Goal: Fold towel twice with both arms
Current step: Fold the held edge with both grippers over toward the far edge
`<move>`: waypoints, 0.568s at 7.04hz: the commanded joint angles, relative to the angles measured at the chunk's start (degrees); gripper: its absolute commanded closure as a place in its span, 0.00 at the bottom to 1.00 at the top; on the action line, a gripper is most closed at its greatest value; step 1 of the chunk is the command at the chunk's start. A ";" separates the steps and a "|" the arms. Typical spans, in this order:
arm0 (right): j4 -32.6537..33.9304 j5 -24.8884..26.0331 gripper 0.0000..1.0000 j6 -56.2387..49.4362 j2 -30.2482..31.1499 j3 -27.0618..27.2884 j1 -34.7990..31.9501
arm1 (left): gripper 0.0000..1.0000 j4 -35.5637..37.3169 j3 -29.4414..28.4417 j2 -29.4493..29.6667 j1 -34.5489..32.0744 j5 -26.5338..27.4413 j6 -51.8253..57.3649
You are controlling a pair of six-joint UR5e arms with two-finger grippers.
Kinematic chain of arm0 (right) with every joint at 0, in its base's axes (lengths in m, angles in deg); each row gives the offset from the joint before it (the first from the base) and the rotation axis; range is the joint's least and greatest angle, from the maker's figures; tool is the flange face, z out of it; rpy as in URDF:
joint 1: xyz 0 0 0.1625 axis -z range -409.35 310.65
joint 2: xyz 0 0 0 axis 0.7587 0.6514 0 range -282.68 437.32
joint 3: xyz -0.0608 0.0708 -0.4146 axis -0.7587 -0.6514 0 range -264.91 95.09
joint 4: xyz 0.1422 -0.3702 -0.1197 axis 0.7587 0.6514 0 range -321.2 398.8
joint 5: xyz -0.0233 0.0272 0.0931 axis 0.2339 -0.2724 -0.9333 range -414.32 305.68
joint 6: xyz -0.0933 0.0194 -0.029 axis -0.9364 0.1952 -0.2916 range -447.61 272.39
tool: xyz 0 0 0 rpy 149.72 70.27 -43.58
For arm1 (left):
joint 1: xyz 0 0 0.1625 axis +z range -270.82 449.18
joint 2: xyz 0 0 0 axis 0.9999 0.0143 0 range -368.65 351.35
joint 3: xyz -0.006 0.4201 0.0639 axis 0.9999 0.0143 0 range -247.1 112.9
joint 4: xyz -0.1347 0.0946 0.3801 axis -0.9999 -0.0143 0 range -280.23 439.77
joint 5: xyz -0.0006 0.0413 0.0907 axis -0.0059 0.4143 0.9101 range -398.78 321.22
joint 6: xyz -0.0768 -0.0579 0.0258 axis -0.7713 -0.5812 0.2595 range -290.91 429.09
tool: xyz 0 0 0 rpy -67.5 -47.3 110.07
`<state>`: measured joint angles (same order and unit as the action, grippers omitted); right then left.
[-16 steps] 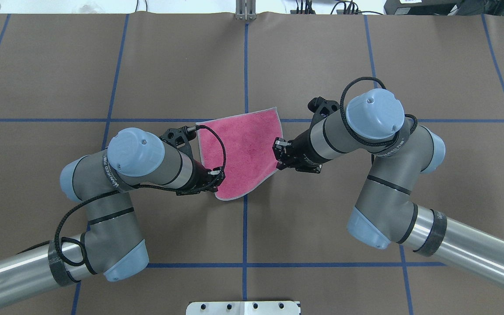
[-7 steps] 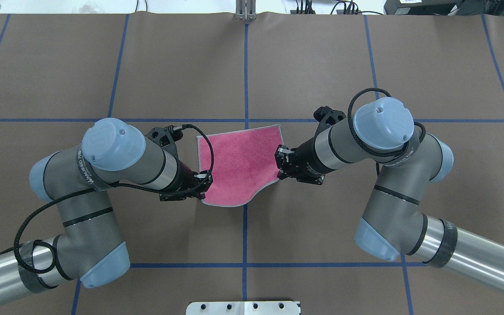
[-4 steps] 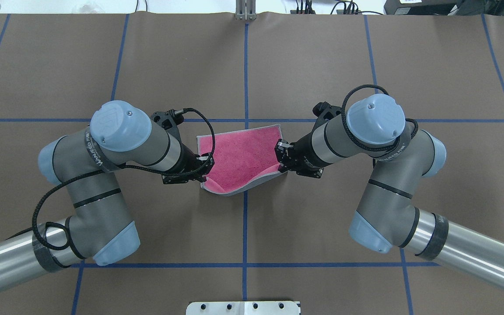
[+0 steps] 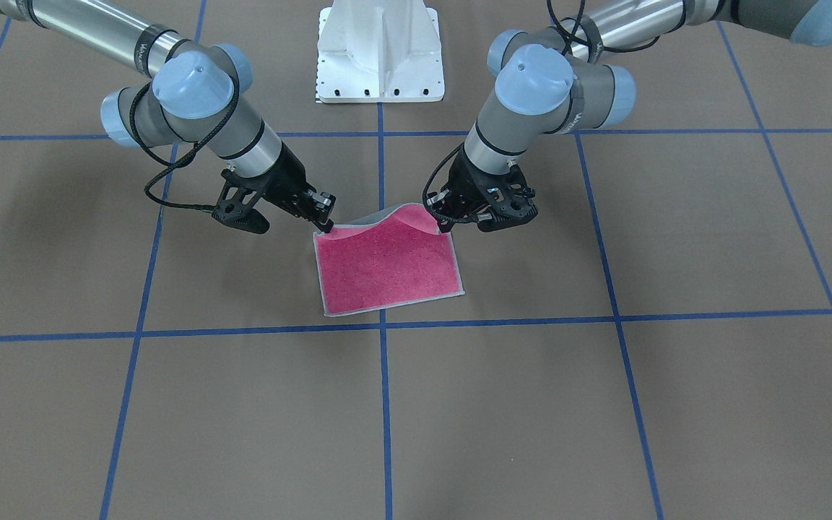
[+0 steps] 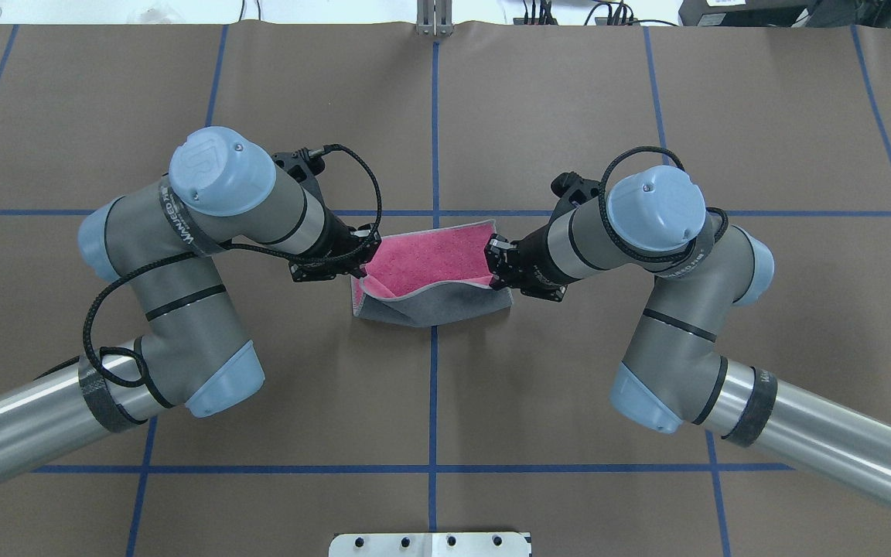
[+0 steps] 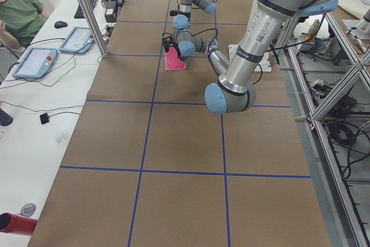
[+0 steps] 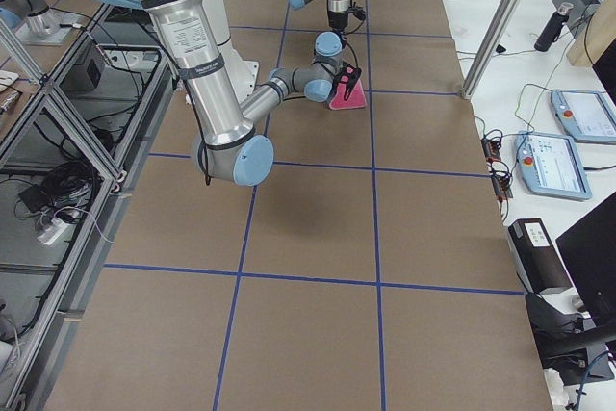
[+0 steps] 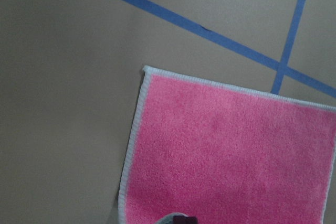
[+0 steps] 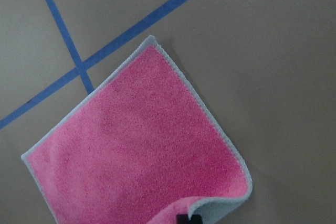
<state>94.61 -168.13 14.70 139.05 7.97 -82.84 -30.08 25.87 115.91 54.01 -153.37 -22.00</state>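
Observation:
The towel point(image 5: 430, 259) lies at the table's middle, pink face up, with its near edge lifted and turned over so the grey face point(image 5: 434, 309) shows. My left gripper point(image 5: 363, 267) is shut on the towel's near left corner. My right gripper point(image 5: 496, 271) is shut on the near right corner. In the front view the towel point(image 4: 387, 267) lies flat at its far side, and the left gripper point(image 4: 443, 222) and right gripper point(image 4: 326, 225) hold the raised edge between them. The wrist views show the pink face point(image 8: 231, 150) point(image 9: 142, 145) below each gripper.
The white pedestal base point(image 4: 380, 50) stands at the robot's side of the table. Blue tape lines point(image 5: 435, 116) cross the brown mat. Tablets point(image 6: 34, 62) and cables lie on a side bench beyond the mat's edge.
The left gripper has moved forward, away from the robot, carrying the towel's near edge up and over. The grey underside now shows along the near side and less pink is visible.

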 commanded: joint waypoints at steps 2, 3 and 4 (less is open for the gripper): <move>-0.34 0.17 1.00 0.00 -1.25 -2.61 -1.57 | 1.00 -0.01 -2.26 0.24 -0.87 -0.02 0.65; -0.26 0.17 1.00 0.00 -1.25 -2.79 -2.02 | 1.00 -0.10 -2.70 0.24 -0.78 -0.02 0.47; -0.26 0.17 1.00 0.00 -1.25 -3.14 -2.45 | 1.00 -0.10 -3.48 0.59 -0.78 -0.02 0.47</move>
<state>94.33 -167.96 14.70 137.84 5.27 -84.73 -30.14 23.23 116.22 53.21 -153.39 -21.47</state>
